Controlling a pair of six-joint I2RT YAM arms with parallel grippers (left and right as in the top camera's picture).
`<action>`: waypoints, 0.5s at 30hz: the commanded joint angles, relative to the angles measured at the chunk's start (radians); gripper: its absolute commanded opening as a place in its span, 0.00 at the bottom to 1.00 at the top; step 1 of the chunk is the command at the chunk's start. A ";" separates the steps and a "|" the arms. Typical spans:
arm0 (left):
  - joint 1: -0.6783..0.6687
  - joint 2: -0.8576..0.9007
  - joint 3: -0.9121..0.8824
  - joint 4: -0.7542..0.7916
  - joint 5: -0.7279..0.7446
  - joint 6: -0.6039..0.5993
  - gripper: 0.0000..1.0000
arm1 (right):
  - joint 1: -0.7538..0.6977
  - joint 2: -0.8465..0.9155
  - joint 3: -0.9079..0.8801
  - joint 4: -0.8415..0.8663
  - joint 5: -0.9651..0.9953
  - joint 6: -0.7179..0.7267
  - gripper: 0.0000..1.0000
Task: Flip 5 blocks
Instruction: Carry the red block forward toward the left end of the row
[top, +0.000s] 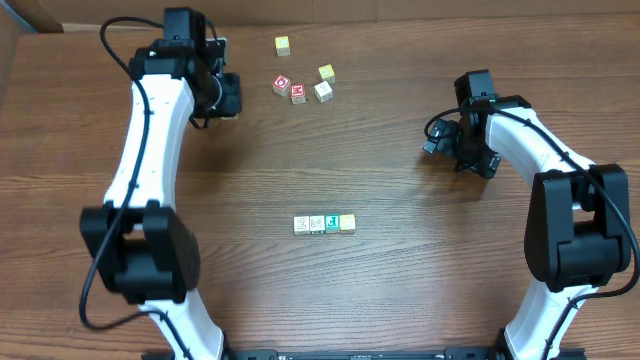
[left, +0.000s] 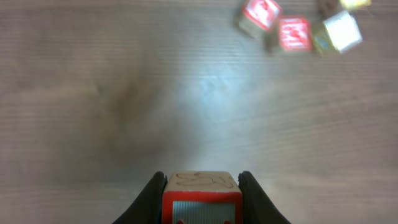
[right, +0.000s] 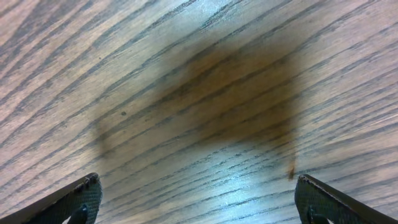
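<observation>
Left end effector (left: 202, 182): clamped on red-faced block (left: 202, 204); loose cubes (left: 292, 32) ahead, to its right. Right end effector (right: 198, 190): spread wide, worktop (right: 186, 74) beneath.

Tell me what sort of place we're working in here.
Probably a robot test bench in a lab, not a home: a wood-grain table, a left arm and right arm, and small alphabet blocks laid out, one red-faced block in the left pincer.
</observation>
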 joint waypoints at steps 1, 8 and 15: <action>-0.069 -0.106 0.024 -0.071 -0.007 -0.060 0.15 | 0.000 -0.004 -0.006 0.002 0.010 0.000 1.00; -0.180 -0.217 0.023 -0.291 -0.068 -0.150 0.14 | 0.000 -0.004 -0.006 0.002 0.010 0.001 1.00; -0.235 -0.238 -0.009 -0.484 -0.105 -0.251 0.09 | 0.000 -0.004 -0.006 0.002 0.010 0.000 1.00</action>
